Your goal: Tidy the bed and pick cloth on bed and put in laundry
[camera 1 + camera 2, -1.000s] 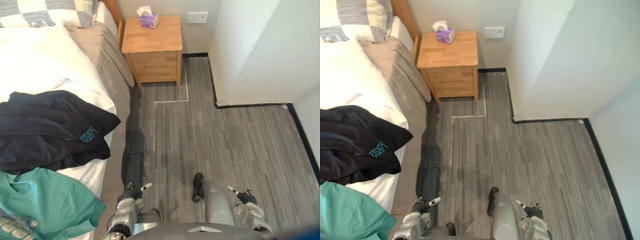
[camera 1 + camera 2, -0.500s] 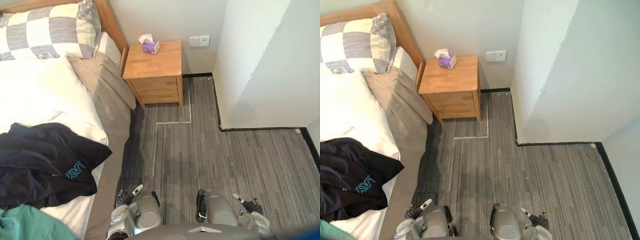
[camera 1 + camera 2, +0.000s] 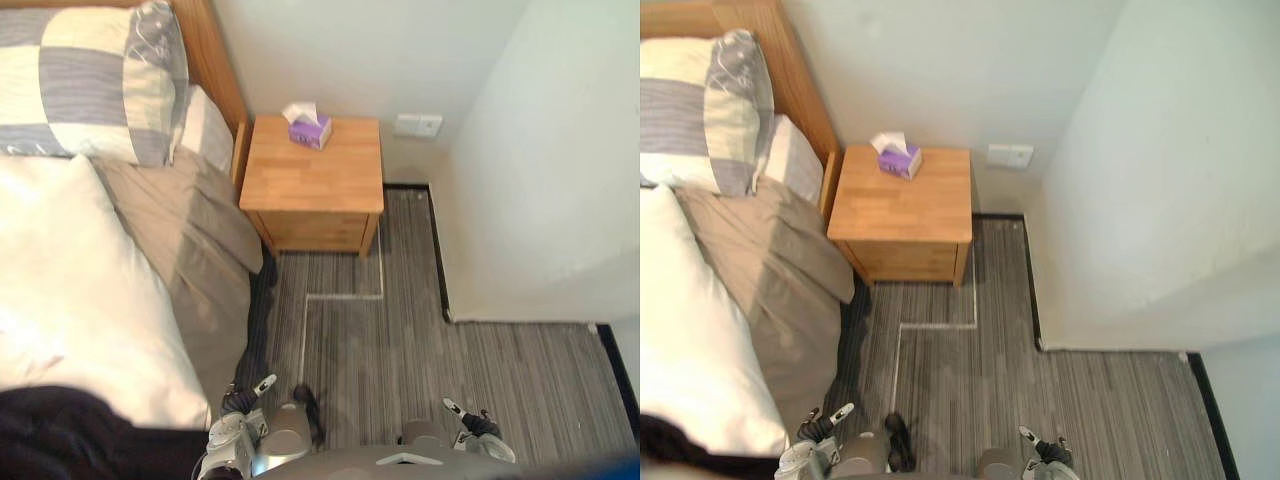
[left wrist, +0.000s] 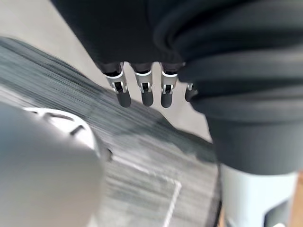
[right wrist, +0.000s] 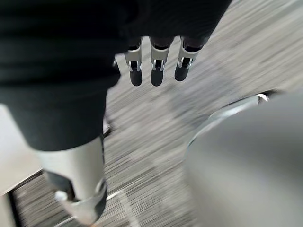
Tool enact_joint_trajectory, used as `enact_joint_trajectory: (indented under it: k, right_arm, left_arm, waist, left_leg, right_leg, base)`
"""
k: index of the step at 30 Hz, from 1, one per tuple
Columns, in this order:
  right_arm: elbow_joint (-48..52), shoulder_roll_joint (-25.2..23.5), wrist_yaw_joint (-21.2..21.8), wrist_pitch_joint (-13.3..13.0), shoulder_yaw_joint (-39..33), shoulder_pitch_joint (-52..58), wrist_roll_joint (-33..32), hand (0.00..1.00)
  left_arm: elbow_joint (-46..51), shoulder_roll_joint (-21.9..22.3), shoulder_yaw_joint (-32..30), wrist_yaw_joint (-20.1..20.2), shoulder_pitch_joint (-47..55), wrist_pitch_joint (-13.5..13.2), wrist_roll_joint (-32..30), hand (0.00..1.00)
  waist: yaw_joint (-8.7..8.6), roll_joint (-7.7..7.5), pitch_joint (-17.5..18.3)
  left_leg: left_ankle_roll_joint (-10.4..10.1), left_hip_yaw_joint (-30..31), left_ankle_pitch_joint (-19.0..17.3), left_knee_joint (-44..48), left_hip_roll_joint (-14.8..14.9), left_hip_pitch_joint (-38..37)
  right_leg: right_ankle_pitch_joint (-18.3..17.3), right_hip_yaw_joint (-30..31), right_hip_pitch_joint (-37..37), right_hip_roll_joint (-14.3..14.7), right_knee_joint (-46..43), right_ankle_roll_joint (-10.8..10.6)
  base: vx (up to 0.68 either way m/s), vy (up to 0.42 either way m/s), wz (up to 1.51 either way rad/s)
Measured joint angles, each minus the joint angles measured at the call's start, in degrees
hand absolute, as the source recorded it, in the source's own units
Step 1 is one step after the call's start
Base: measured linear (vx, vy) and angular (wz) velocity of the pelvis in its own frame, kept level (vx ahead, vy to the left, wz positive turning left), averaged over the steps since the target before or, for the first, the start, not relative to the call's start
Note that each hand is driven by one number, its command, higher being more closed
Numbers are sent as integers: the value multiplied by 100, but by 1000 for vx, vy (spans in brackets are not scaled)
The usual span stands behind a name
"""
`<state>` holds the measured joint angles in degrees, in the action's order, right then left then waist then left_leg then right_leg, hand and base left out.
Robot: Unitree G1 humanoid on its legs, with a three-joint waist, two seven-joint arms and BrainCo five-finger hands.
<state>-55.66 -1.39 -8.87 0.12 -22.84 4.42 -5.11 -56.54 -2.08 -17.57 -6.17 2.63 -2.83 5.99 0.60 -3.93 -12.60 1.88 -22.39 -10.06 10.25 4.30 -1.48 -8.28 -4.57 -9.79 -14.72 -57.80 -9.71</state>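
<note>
A dark cloth (image 3: 80,438) lies on the white duvet (image 3: 70,300) at the near left; just its far edge shows. My left hand (image 3: 232,440) hangs low beside the bed's beige side sheet (image 3: 205,270), apart from the cloth. In the left wrist view its fingers (image 4: 142,90) point straight down over the carpet and hold nothing. My right hand (image 3: 468,428) hangs over the grey carpet at the lower right, and its fingers (image 5: 156,71) are likewise straight and empty.
A checkered pillow (image 3: 80,80) leans on the wooden headboard (image 3: 212,60). A wooden nightstand (image 3: 315,180) with a purple tissue box (image 3: 308,128) stands by the bed. White walls (image 3: 560,180) close the right side. Grey carpet (image 3: 400,350) lies between.
The whole picture has shifted: the camera now looks further toward the headboard. The green cloth has left the picture and the dark cloth shows only at the bottom edge. Both hands still hang empty.
</note>
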Motion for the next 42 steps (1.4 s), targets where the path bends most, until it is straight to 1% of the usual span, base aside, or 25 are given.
enact_joint_trajectory:
  k: [2,4,5,6,7,8,9,10,13,15,16,18,20,22,23,24,25,29,30,32,33,35,37,40,42]
  right_arm:
    - [94,79,-22,-8,52,-8,0,0]
    - [118,184,-29,-49,134,-18,4,0]
    - [115,203,-35,-52,202,-8,18,0]
    - [107,186,-47,-55,344,28,50,0]
    - [70,126,-46,-60,346,85,93,0]
    - [-43,323,-50,-42,259,-48,160,0]
    - [102,436,-66,-69,254,-38,200,0]
    - [105,431,-73,-45,258,-12,198,0]
    - [148,426,-85,-51,391,145,209,0]
    - [238,424,-94,-62,487,187,226,0]
    - [236,428,-97,-57,534,187,317,0]
    - [245,420,-102,-55,526,192,422,0]
    - [237,403,-150,-42,516,239,430,0]
    - [241,319,-153,-35,504,262,469,0]
    - [247,251,-151,-33,490,260,540,0]
    - [299,198,-150,-46,481,224,570,0]
    - [298,172,-149,-43,465,179,595,0]
    - [235,33,-138,22,243,144,642,0]
    - [215,35,-131,47,175,152,645,0]
    - [202,19,-129,80,47,156,648,0]
    - [163,23,-118,88,4,162,653,0]
    - [83,37,-86,101,-96,165,654,0]
    - [41,33,-82,104,-137,162,655,0]
    - [-29,64,-78,114,-138,145,658,0]
    - [-34,130,-79,141,-114,130,659,0]
  left_arm:
    - [-91,18,8,-11,24,12,7,0]
    - [-90,25,23,-15,64,-1,14,0]
    - [-91,27,26,-20,82,-12,15,0]
    - [-83,-1,67,-22,102,-33,16,0]
    - [-69,-105,77,-8,80,-41,12,0]
    - [-100,74,150,-4,-38,-33,13,0]
    - [-46,244,147,-21,-78,-69,7,0]
    - [-55,309,102,-26,-111,-76,2,0]
    - [-38,410,-91,-17,-114,-151,-5,0]
    - [-32,406,-124,-14,-123,-167,-16,0]
    - [-1,417,-135,-13,-122,-185,-64,0]
    - [113,409,-164,-21,-120,-179,-96,0]
    - [142,399,-182,-35,-109,-180,-94,0]
    - [240,370,-165,-42,-2,-186,-93,0]
    - [361,359,-164,-45,112,-196,-87,0]
    - [346,340,-180,-46,138,-199,-87,0]
    - [333,343,-225,-46,145,-185,-88,0]
    - [303,353,-284,-58,329,-180,-84,0]
    - [305,358,-290,-79,326,-180,-85,0]
    - [305,352,-332,-116,330,-178,-84,0]
    - [301,361,-340,-135,350,-178,-79,0]
    - [249,388,-336,-132,368,-180,-78,0]
    - [100,325,-306,-133,366,-180,-74,0]
    - [-112,218,-140,-131,344,-151,-78,0]
    - [-116,99,117,-127,345,-143,-87,0]
  waist:
    - [-20,116,-67]
    - [-28,186,-114]
    - [-39,193,-125]
    - [-77,57,-99]
    - [-138,-76,-135]
    - [18,267,-191]
    - [-27,502,-288]
    - [-93,564,-318]
    - [-82,561,-284]
    - [-36,555,-246]
    - [-14,550,-204]
    - [-50,537,-199]
    - [-26,534,-204]
    - [-9,420,-128]
    - [10,338,0]
    - [53,356,61]
    - [47,390,70]
    - [-6,310,212]
    - [8,315,212]
    - [31,303,234]
    - [15,329,260]
    - [35,399,310]
    - [23,376,362]
    - [-113,345,418]
    - [-128,340,416]
  left_leg:
    - [-3,226,1,-224,68,-465]
    - [-4,417,2,-187,224,-703]
    - [-46,593,-18,-162,310,-778]
    - [-334,791,-79,-124,290,-753]
    - [-507,953,-138,-128,222,-775]
    - [-653,1154,-199,-250,373,-745]
    - [-663,1389,-86,-165,400,-480]
    - [-678,1414,-66,-116,449,-426]
    - [-646,1887,102,-155,528,-523]
    - [-678,2053,128,-111,527,-356]
    - [-844,2099,254,-73,500,-84]
    - [-878,2048,376,201,497,372]
    - [-872,1550,402,645,573,681]
    - [-672,830,588,587,558,661]
    - [-533,187,651,379,534,636]
    - [-272,-560,413,411,616,643]
    - [-239,-735,344,414,658,641]
    - [-122,-307,946,-555,-45,466]
    - [-186,-204,985,-851,-172,447]
    - [-336,-753,804,-881,-111,436]
    - [-315,-1003,811,-900,-89,423]
    - [-229,-997,998,-1036,-154,375]
    - [-158,-914,1134,-1309,-307,221]
    - [-155,-660,1135,-1613,-507,-14]
    - [-134,-492,1118,-1612,-474,-159]
  right_leg:
    - [-308,-280,-433,47,-212,284]
    - [-605,-485,-821,169,327,395]
    - [-635,-461,-986,319,1177,424]
    - [-274,-169,-902,467,2658,370]
    - [-5,31,-796,461,3196,683]
    - [-39,-165,-730,601,3114,671]
    - [-26,309,-786,803,2861,648]
    - [-132,768,-792,969,2495,626]
    - [-388,837,-568,979,1857,728]
    - [-707,484,-305,798,2048,663]
    - [-868,138,-160,636,2295,649]
    - [-895,-414,123,439,2792,650]
    - [-896,-923,571,341,3166,649]
    - [-895,-1345,938,145,3336,649]
    - [-895,-1612,1051,42,3518,647]
    - [-900,-1897,1171,16,3713,640]
    - [-899,-1992,1237,2,3758,620]
    - [-760,-2237,1569,-204,4095,377]
    - [-703,-2441,1668,-251,4185,289]
    - [-628,-2705,1794,-310,4304,228]
    - [-580,-2853,1880,-345,4387,215]
    - [-530,-2914,1961,-349,4466,215]
    - [-527,-2919,2042,-398,4479,209]
    - [-507,-2746,1891,-680,3600,296]
    - [-262,-2345,1482,-819,2563,695]
  base:
    - [438,-137,62]
    - [412,-262,76]
    - [365,-386,110]
    - [349,-413,134]
    - [340,-416,115]
    - [356,-338,102]
    - [328,-249,116]
    - [231,-125,132]
    - [187,-198,152]
    - [106,-132,126]
    - [42,-79,127]
    - [38,-23,162]
    - [38,12,149]
    - [-6,18,113]
    - [1,71,91]
    - [16,97,78]
    - [14,128,66]
    - [1,148,86]
    - [-52,145,86]
    - [-25,93,76]
    - [41,59,65]
    - [57,56,31]
    - [62,43,17]
    - [94,36,33]
    - [160,21,48]
